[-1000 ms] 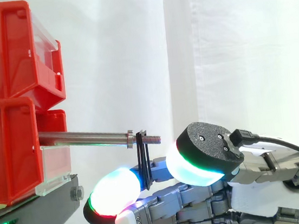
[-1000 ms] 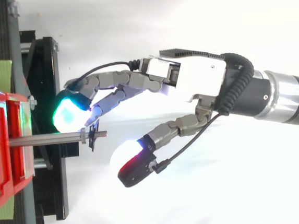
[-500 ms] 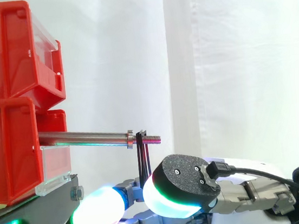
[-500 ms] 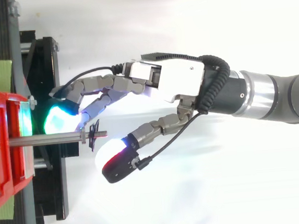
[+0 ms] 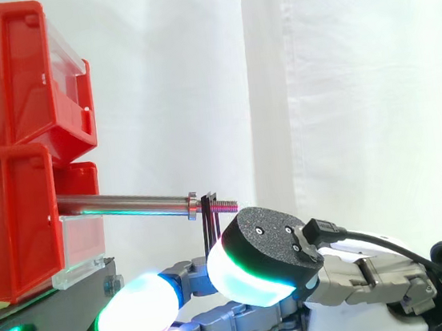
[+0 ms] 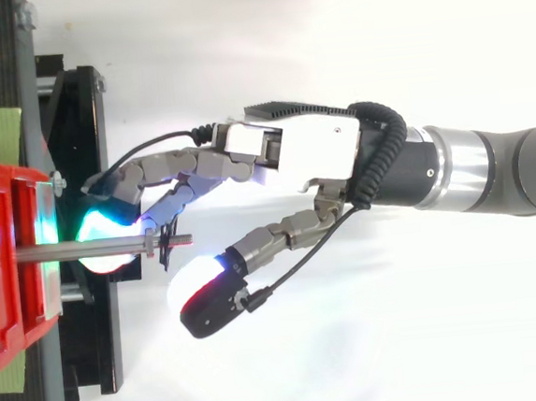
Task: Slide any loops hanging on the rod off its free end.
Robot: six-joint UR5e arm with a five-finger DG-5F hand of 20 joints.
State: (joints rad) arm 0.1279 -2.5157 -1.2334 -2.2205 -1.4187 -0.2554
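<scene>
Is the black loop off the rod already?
No, the black loop hangs on the rod, near its threaded free end.

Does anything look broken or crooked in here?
Nothing looks broken. The rod dips a little toward its free end, and the black loops hang straight down by its threaded tip, near the hand.

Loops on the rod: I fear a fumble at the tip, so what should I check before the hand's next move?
1. Loops off the rod: not ok; they hang just behind its threaded tip.
2. Way off the tip free: ok; nothing sits on the thread.
3. Hand open: ok; fingers stretched under the rod, thumb apart.
4. A finger touching the loops: cannot tell.
5. Rod seated at the red bins: ok.
</scene>
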